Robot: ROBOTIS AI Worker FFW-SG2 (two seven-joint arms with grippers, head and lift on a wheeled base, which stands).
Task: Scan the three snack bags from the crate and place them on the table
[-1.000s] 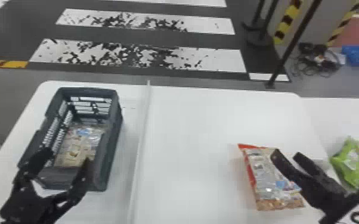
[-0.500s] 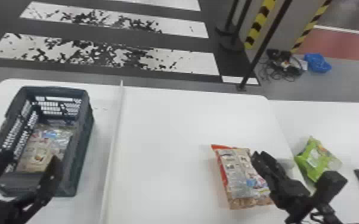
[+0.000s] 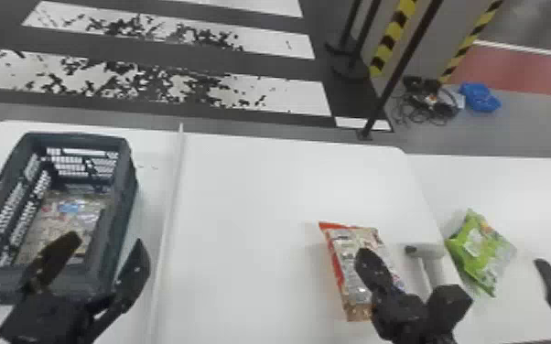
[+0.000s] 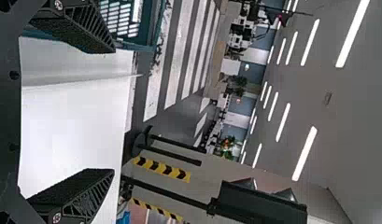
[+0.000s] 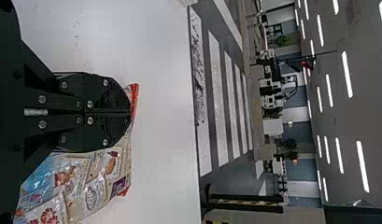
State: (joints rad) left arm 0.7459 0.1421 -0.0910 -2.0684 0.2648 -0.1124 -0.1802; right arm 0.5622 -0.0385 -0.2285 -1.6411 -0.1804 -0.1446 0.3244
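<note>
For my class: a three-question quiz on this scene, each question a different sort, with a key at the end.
1. True or false: in the head view, the green packet lies to the right of the red-edged packet.

2. Multiple choice: what does the crate hold?
A. The green packet
B. Nothing
C. At least one packet with a blue patch

3. Fill the gap with "apart" or "together": the two fingers of the left hand stand ____.

Key: 1 true; 2 C; 3 apart.
</note>
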